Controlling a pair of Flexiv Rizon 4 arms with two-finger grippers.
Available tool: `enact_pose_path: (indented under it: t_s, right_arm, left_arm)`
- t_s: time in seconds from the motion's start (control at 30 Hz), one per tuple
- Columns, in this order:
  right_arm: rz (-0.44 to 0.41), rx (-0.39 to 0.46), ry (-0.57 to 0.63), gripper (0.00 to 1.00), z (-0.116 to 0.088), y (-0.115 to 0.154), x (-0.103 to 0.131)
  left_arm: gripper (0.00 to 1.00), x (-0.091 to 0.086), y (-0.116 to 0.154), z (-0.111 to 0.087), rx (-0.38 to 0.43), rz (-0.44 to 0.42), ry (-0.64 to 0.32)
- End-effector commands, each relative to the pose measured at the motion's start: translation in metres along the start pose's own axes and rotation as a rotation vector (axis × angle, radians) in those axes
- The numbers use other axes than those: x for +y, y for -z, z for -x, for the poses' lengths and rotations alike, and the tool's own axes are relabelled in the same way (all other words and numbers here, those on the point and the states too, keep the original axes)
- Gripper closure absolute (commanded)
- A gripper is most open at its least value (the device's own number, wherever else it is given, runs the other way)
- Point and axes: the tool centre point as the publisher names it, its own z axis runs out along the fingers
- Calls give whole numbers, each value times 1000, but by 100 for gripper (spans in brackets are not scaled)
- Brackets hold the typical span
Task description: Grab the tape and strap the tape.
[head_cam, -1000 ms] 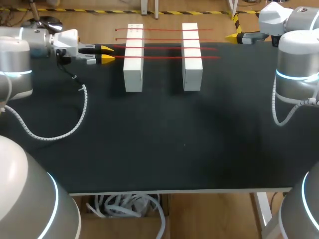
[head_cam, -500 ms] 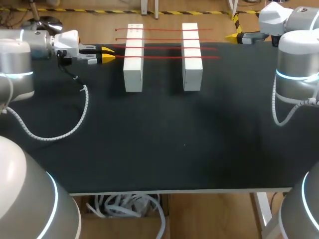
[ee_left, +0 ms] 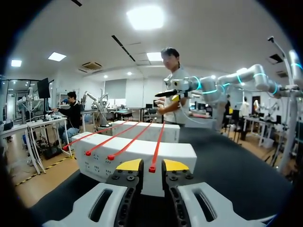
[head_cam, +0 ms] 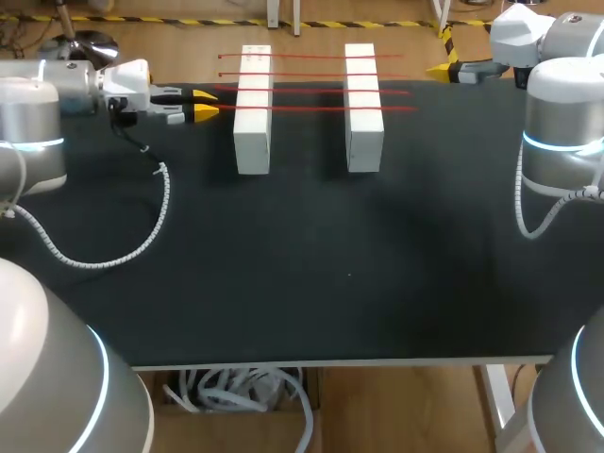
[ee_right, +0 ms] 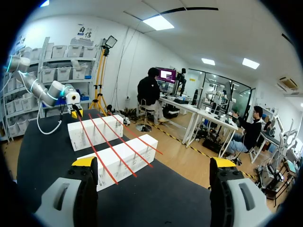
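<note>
- Four thin red tape straps (head_cam: 311, 74) lie side by side across the tops of two white rectangular blocks near the far edge of the black table (head_cam: 330, 264).
- The left white block (head_cam: 252, 132) and the right white block (head_cam: 363, 132) stand parallel and apart, each with its long side running from the far edge toward the front edge; the straps bridge the gap between them.
- The strap nearest the front edge (head_cam: 311, 109) reaches past the left block toward the table's left edge.
- The left gripper (head_cam: 201, 103) hangs near the far-left corner, level with the block tops and pointing at the left block.
- In the left wrist view the left gripper (ee_left: 152, 166) is released, its yellow fingertips (ee_left: 130, 165) a narrow gap apart. The red end of that nearest strap (ee_left: 157, 142) sits in the gap, and I see no contact on either side.
- The right gripper (head_cam: 439, 69) hovers at the far edge toward the table's right side, well apart from the right block.
- In the right wrist view the right gripper (ee_right: 154, 163) is spread wide and holds nothing, with both blocks and the straps (ee_right: 120, 146) ahead of it.
- A white coiled cable (head_cam: 142, 241) from the left arm loops onto the table by its left edge.
</note>
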Motion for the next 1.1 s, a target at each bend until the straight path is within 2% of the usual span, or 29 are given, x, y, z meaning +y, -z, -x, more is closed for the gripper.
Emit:
enact_pose_path:
  t_s: [0.03,0.17,0.2,0.23,0.37,0.7,1.1]
  right_arm:
    - [0,0,0,0,0,0,0]
    - [0,0,0,0,0,0,0]
    - [0,0,0,0,0,0,0]
    - [0,0,0,0,0,0,0]
    - [0,0,0,0,0,0,0]
    - [0,0,0,0,0,0,0]
    - [0,0,0,0,0,0,0]
  left_arm:
    - [82,0,1,1,2,1,-1]
    - [84,0,1,1,27,25,-9]
    - [87,0,1,0,35,30,-12]
    - [94,0,1,0,37,34,-13]
    - [100,0,2,1,30,34,-10]
    - [100,-2,1,0,41,40,-14]
    - [100,-29,4,-5,73,52,-44]
